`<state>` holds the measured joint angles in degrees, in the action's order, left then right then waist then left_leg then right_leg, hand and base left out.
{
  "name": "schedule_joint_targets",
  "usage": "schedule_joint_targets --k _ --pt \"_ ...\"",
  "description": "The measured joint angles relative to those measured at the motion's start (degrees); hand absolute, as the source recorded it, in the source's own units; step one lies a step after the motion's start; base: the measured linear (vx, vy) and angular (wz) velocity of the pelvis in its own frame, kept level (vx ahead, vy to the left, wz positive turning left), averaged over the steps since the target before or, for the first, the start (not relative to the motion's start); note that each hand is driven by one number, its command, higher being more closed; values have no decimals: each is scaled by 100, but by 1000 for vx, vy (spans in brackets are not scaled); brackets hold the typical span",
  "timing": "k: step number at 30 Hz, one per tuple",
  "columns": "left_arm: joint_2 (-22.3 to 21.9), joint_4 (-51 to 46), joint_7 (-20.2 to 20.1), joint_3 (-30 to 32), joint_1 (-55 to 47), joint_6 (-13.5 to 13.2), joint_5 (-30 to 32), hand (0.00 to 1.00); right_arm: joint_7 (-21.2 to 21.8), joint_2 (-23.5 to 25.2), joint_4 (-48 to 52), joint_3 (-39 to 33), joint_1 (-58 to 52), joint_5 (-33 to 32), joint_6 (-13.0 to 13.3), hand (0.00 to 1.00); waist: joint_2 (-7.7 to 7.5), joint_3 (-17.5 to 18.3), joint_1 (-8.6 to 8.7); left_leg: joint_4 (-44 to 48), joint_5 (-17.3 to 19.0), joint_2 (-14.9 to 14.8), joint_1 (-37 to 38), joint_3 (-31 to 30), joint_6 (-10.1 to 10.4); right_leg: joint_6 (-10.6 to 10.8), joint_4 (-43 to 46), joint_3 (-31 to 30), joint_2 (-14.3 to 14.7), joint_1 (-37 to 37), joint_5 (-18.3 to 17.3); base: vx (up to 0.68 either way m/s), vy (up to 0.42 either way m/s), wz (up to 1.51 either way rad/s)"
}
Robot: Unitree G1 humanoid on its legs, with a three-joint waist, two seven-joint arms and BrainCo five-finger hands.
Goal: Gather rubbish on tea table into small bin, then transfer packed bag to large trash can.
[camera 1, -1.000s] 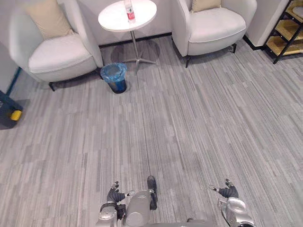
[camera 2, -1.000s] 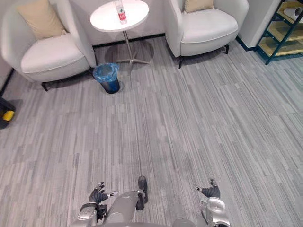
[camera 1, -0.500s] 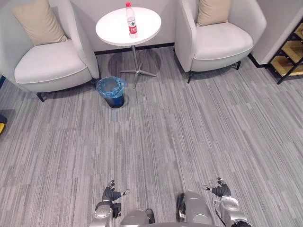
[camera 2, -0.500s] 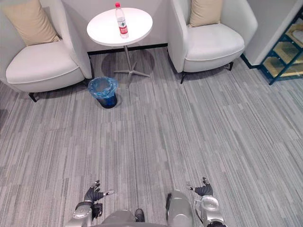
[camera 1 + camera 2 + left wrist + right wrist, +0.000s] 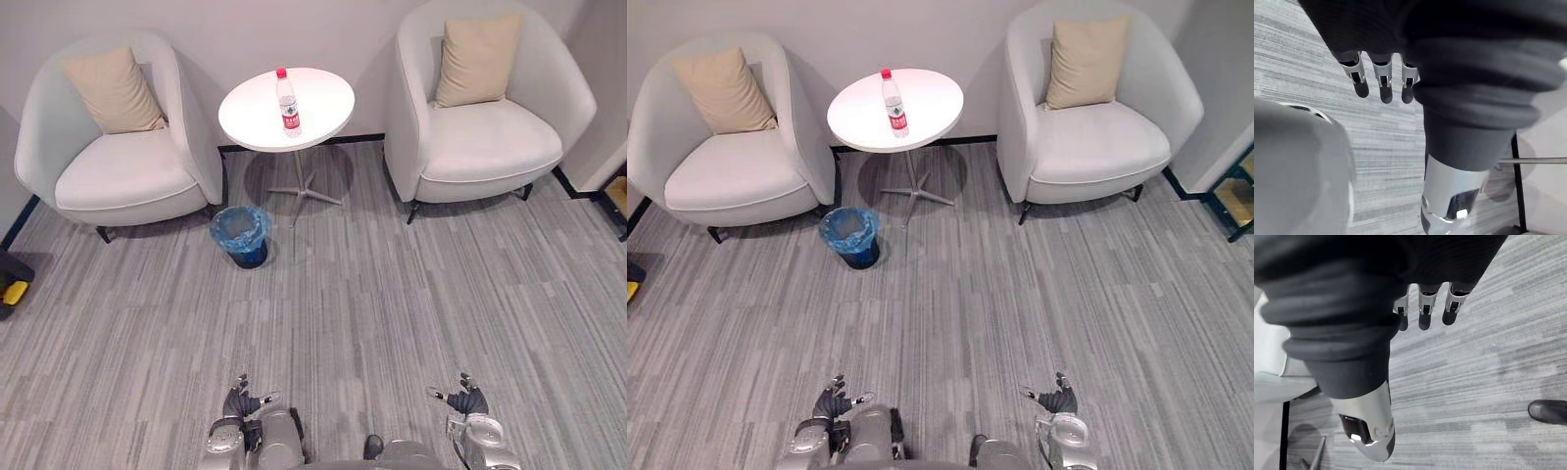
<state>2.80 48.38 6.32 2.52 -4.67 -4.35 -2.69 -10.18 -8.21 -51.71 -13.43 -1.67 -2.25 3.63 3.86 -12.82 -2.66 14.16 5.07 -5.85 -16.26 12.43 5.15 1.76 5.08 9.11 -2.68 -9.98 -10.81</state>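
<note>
Our left hand (image 5: 242, 399) and right hand (image 5: 467, 401) hang low at 7 and 5 o'clock, fingers loose and straight, holding nothing. The one piece of rubbish we see, a plastic bottle (image 5: 287, 101), stands upright at 12 o'clock on the round table (image 5: 328, 108), well apart from us. The blue-lined small bin (image 5: 242, 235) sits on the floor (image 5: 392, 294) at 11 o'clock, near the table. We judge that a glancing reach could topple the tall bottle, and a careless step could knock the bin over.
</note>
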Motion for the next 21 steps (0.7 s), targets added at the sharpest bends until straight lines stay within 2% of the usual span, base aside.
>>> schedule_joint_targets --k 1,2,3,4,5,6,7,8,9,10,11,12,14,15,16,17,18,19,20,21 --pt "5 13 3 -8 -53 0 0 0 5 -34 -12 19 13 0 0 0 111 24 -20 -268 -551 -22 34 -167 -236 105 -11 -62 94 -101 -150 493 303 -10" --pt "71 56 6 -28 -54 19 1 0 6 41 -63 73 51 4 -14 0 -30 45 -27 -129 -746 153 71 -198 -628 202 20 -149 -32 -234 -317 499 272 5" --pt "158 51 8 -30 -21 14 1 0 9 102 -65 127 11 6 -3 0 -278 89 -66 21 -481 393 20 -170 -695 277 175 -178 -270 -211 -450 417 214 18" --pt "173 52 3 -32 18 14 1 0 9 104 -68 123 12 8 -3 0 -343 88 -84 113 -353 465 3 -144 -721 292 357 -220 -366 -155 -518 406 178 19" --pt "157 68 -2 -84 91 19 3 0 10 85 -81 96 42 12 -3 0 -373 92 -147 226 -96 581 64 -108 -784 298 1162 -446 -503 164 -561 319 161 2" --pt "161 72 0 -85 79 21 4 0 15 99 -86 104 69 19 0 0 -378 94 -138 185 -33 614 165 -71 -816 337 1631 -558 -562 351 -546 398 202 -11" --pt "186 81 0 -93 47 30 5 0 21 113 -106 155 107 29 -1 0 -400 92 -137 66 54 680 379 10 -837 608 2437 -681 -670 648 -447 409 169 -24" --pt "221 81 2 -160 -17 38 2 0 33 114 -122 259 140 75 0 0 -407 87 -116 -97 158 779 728 46 -873 990 3470 -786 -783 1015 -296 488 165 -25" --pt "293 76 6 -265 -46 41 3 0 37 120 -127 300 124 87 -2 0 -386 79 -65 -207 294 823 1057 46 -898 962 4285 -701 -846 1319 -308 499 142 -18" --pt "329 74 6 -289 -44 41 3 0 37 120 -127 312 132 87 -3 0 -372 74 -44 -232 337 832 1222 40 -932 886 4614 -615 -846 1471 -356 411 80 -1" --pt "380 76 10 -289 -74 41 -2 0 38 119 -129 327 147 92 -6 0 -370 72 37 -243 396 831 1472 41 -992 674 4962 -377 -854 1735 -478 328 38 7" --pt "394 75 14 -290 -92 41 -2 0 37 117 -130 329 145 95 -6 0 -360 67 62 -268 428 828 1587 41 -1023 574 4992 -251 -853 1849 -536 395 11 9" --pt "412 70 17 -287 -31 40 -12 0 36 84 -159 330 235 121 -9 0 -306 38 192 -485 443 722 1965 24 -1029 312 4433 187 -734 2356 -696 383 -39 6" --pt "412 69 17 -285 4 38 -13 0 36 83 -160 329 250 121 -9 0 -261 11 196 -517 443 659 2032 19 -1029 296 4128 245 -651 2474 -703 365 -86 4" --pt "409 70 15 -282 79 38 -14 0 36 79 -161 330 254 122 -9 0 -198 -26 206 -537 453 521 2133 -28 -1011 264 3454 280 -473 2647 -681 346 -139 18" --pt "406 65 15 -283 150 26 -14 0 37 81 -159 331 253 121 -11 0 -186 -33 227 -540 490 415 2231 -155 -946 239 2603 201 -325 2709 -470 348 -163 30" --pt "410 65 14 -283 163 7 -12 0 36 81 -162 331 222 120 -14 0 -204 -26 248 -542 528 376 2290 -182 -881 229 2136 143 -284 2696 -253 365 -209 52" --pt "440 69 15 -279 154 -8 -10 0 34 86 -177 329 190 119 -18 0 -334 -21 302 -542 661 387 2431 -266 -658 238 1245 -8 -291 2599 337 405 -244 56" --pt "402 157 17 -263 152 -4 -7 0 33 44 -236 308 153 116 -17 0 -348 -55 355 -548 884 341 2620 -452 -370 -41 1221 46 -289 2498 1045 495 -316 38" --pt "349 212 2 -266 155 5 -1 0 31 6 -277 282 206 113 -19 0 -259 -28 338 -542 905 176 2618 -463 -319 -84 1379 78 -182 2534 909 400 -282 17"
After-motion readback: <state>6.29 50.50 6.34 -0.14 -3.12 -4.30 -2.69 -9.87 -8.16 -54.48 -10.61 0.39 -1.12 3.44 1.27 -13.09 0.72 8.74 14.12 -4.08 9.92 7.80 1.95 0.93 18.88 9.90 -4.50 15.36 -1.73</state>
